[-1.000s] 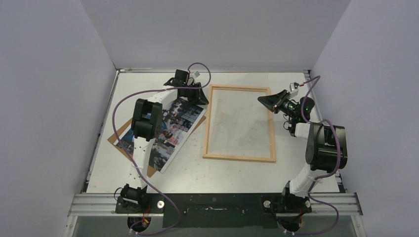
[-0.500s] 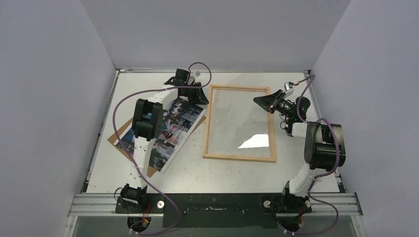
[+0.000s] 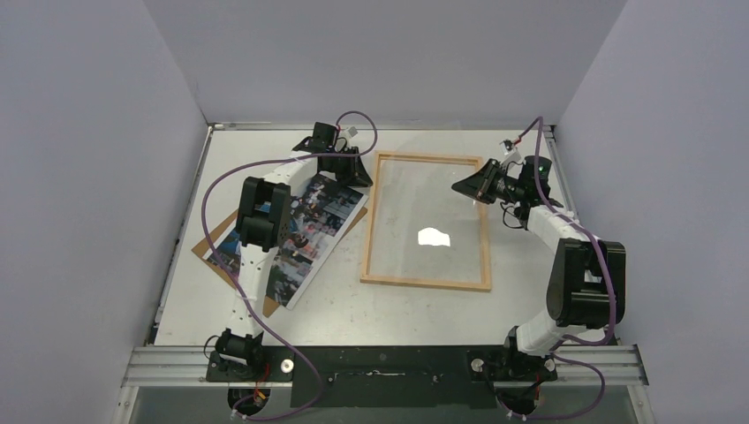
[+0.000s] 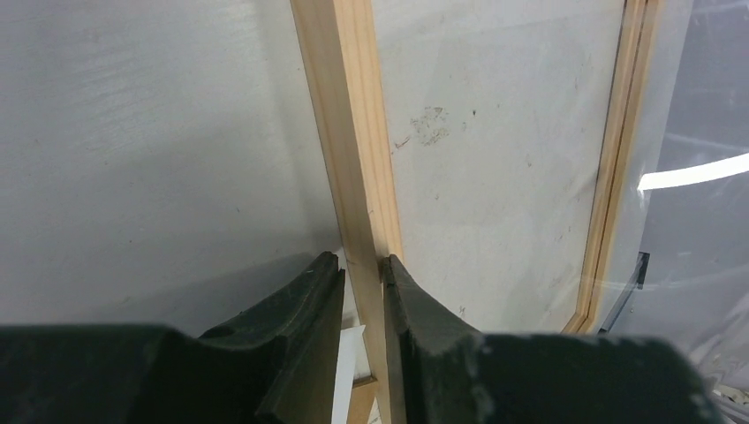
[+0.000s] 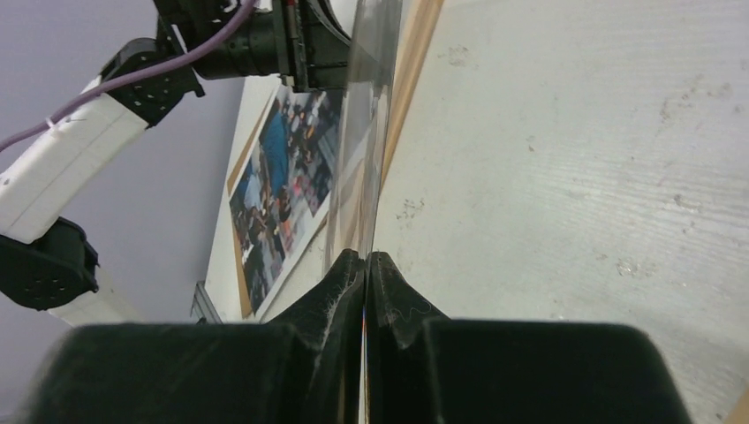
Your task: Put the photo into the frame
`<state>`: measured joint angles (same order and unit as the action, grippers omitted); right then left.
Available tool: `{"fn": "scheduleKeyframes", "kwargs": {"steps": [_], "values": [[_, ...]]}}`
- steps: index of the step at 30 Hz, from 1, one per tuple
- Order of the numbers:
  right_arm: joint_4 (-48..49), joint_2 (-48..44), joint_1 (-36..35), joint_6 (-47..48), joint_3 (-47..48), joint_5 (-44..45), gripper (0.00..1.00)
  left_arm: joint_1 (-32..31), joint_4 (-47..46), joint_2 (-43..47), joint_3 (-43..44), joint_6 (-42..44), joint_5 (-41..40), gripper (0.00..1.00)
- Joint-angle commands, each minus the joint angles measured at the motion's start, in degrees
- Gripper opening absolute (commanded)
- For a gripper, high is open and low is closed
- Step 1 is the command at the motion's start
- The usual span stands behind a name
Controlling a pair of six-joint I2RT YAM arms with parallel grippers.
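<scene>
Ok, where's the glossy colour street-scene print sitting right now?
Top view: the glossy colour photo lies flat and skewed, left of centre, atop the brown backing board, just left of the light-wood frame and partly under the left arm.

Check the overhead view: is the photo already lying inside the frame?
No, the photo lies on the brown board to the left of the frame, wholly outside its bars.

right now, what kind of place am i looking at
Probably a lab robot test cell: plain grey partition walls box in a white table, and a metal rail at its near edge carries two bolted-down arms.
</scene>
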<state>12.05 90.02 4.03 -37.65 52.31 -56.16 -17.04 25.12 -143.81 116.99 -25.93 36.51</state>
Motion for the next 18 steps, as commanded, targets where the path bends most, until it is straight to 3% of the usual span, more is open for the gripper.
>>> {"fn": "scheduleKeyframes", "kwargs": {"steps": [1,18], "values": [[-7.1,0.4,-0.6,6.5,1.5,2.2,0.0,1.0,2.5,-3.5,0.6,1.9,-5.2,0.21],[-0.9,-10.0,-0.6,3.4,1.0,2.0,0.0,1.5,3.1,-4.7,2.8,0.2,-3.2,0.19]]}}
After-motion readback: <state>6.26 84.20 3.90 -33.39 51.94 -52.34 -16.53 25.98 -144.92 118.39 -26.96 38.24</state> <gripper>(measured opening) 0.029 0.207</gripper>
